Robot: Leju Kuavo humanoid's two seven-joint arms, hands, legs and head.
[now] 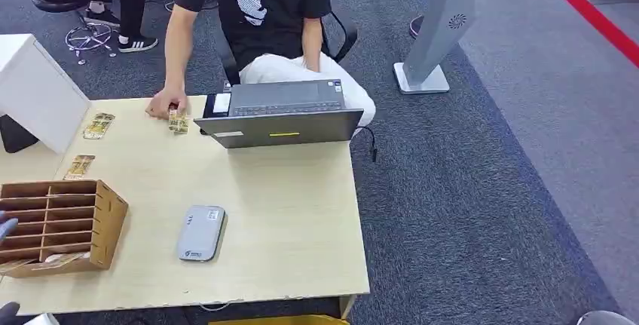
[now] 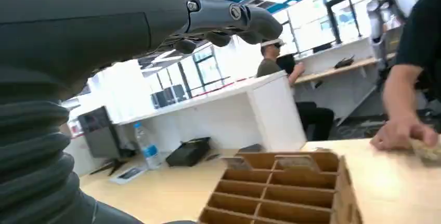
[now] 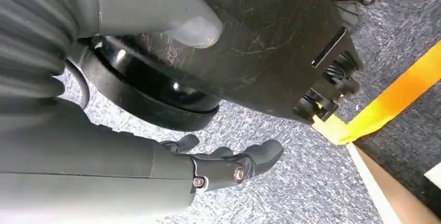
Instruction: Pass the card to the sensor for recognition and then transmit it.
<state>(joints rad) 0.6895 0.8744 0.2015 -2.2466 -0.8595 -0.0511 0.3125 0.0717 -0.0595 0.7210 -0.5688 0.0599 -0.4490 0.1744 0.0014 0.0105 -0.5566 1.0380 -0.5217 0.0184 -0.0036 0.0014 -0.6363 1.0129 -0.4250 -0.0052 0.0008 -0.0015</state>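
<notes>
Counter (image 1: 286, 212): you have the wooden organizer (image 1: 64, 223) at near left, the grey sensor (image 1: 200, 232) just right of it.
Cards (image 1: 99, 126): far left of the counter, long axes running near-to-far, beyond the organizer.
Left hand (image 2: 229, 18): nearer, fingers spread, empty.
Right hand (image 3: 229, 164): you see it hanging over carpet, empty.

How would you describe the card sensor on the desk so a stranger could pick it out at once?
Start at the light wooden desk and find the wooden slotted organizer at its near left corner. Just right of it lies the card sensor, flat and apart from everything else. Unlike the small patterned cards farther back, it is a smooth grey rounded slab.
</notes>
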